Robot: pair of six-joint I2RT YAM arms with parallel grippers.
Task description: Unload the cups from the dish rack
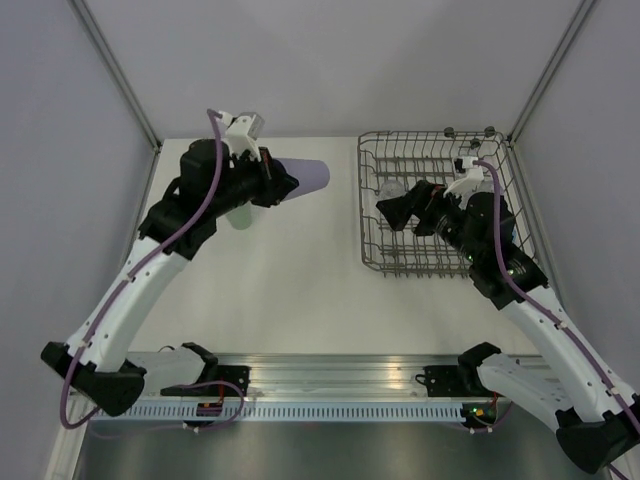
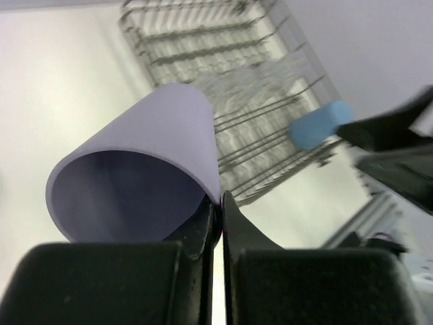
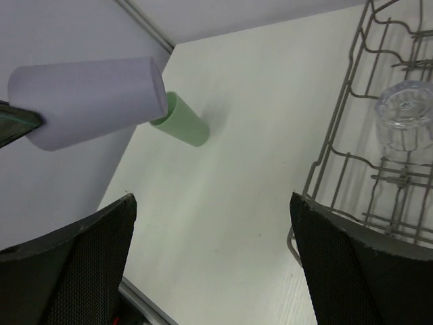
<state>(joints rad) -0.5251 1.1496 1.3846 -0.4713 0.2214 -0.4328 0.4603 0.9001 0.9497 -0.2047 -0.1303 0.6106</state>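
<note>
My left gripper (image 1: 281, 186) is shut on the rim of the lavender cup (image 1: 308, 176) and holds it on its side above the table's far left. The left wrist view shows its fingers (image 2: 203, 223) pinching the lavender cup's (image 2: 139, 159) wall. The mint green cup (image 3: 183, 122) stands on the table below it. The dish rack (image 1: 378, 255) sits at the far right and holds clear cups (image 1: 391, 187). One clear cup (image 3: 404, 120) sits upside down in it. A blue cup (image 2: 319, 124) shows by the rack beside my right arm. My right gripper (image 1: 394, 212) is open and empty over the rack's left edge.
Grey walls with metal corner posts (image 1: 118, 75) enclose the white table. An aluminium rail (image 1: 330, 385) carrying the arm bases runs along the near edge. The rack's wire wall (image 3: 338, 128) stands just left of my right gripper (image 3: 213, 203).
</note>
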